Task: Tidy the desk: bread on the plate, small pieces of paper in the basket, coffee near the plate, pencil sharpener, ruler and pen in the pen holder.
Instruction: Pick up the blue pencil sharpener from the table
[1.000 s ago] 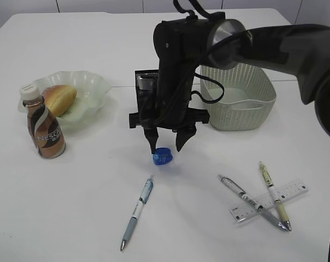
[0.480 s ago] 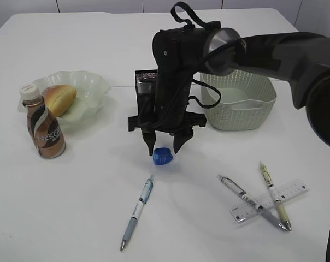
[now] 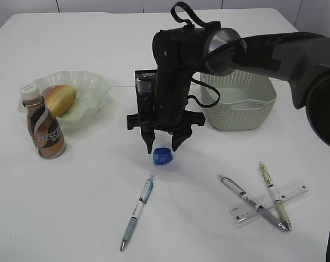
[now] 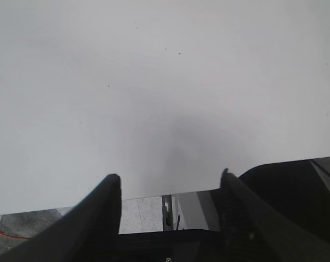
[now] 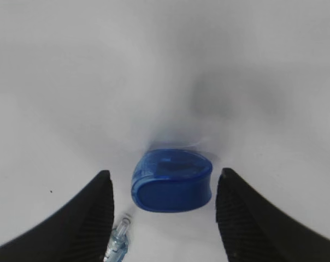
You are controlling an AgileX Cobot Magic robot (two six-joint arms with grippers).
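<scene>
The right gripper (image 3: 163,146) hung just above the blue pencil sharpener (image 3: 161,156), jaws spread wide to either side of it, gripping nothing. The sharpener lay on the desk (image 3: 88,180), in front of the pen holder (image 3: 143,82). The left gripper (image 4: 170,188) stood open and empty.

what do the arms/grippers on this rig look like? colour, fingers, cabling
The right arm is matte black with rounded links and a shiny silver-grey disc cap at one joint. Black cables loop over its boxy black wrist block. The right gripper has two black tapered fingers with ribbed inner pads, on a flat crossbar. The left gripper shows matching black fingers; its arm is out of view.
</scene>
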